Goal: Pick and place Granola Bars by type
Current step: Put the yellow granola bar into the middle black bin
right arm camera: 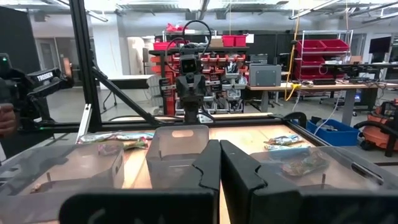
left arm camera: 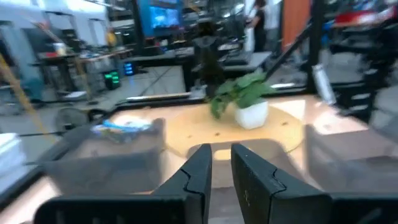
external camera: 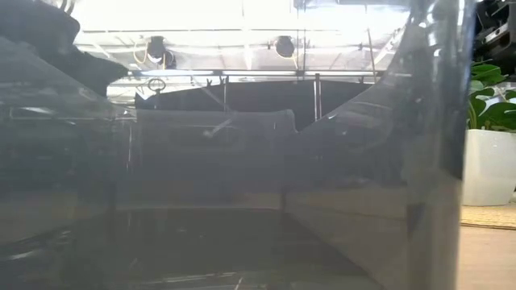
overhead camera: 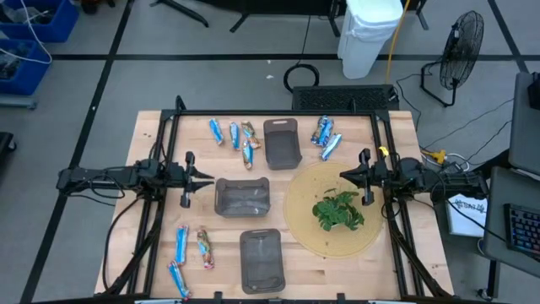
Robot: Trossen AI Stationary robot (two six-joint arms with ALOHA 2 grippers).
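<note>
The left jaws point(overhead camera: 205, 176) stand slightly apart and hold nothing; the right jaws point(overhead camera: 344, 176) are pressed together, also with nothing between them. Both hover above the light wooden counter point(overhead camera: 148, 135), facing each other across its middle, each dark arm stretched level from its own side.

Between the two sets of jaws sits a grey, clear-walled rectangular tray point(overhead camera: 242, 197). A second tray point(overhead camera: 282, 142) stands beyond it, toward the far edge, and a third tray point(overhead camera: 261, 260) nearer the front edge. Just below the right jaws lies a round tan mat point(overhead camera: 304, 232) carrying a green leafy plant in a white pot point(overhead camera: 338, 209).

The shiny wrapped granola bars lie loose on the counter in three groups, none in a tray. A far cluster of blue-and-white and brownish-orange bars point(overhead camera: 234, 137) sits beyond the left jaws, beside the far tray. Three blue-and-white bars point(overhead camera: 325, 138) lie beyond the right jaws, on the far tray's other side. A front group point(overhead camera: 191, 251) rests nearer than the left jaws, by the counter's front corner.

Around the counter is a grey floor with dark lines, a white bin point(overhead camera: 369, 35), a black standing fan point(overhead camera: 460, 49) and blue crates point(overhead camera: 32, 34).
</note>
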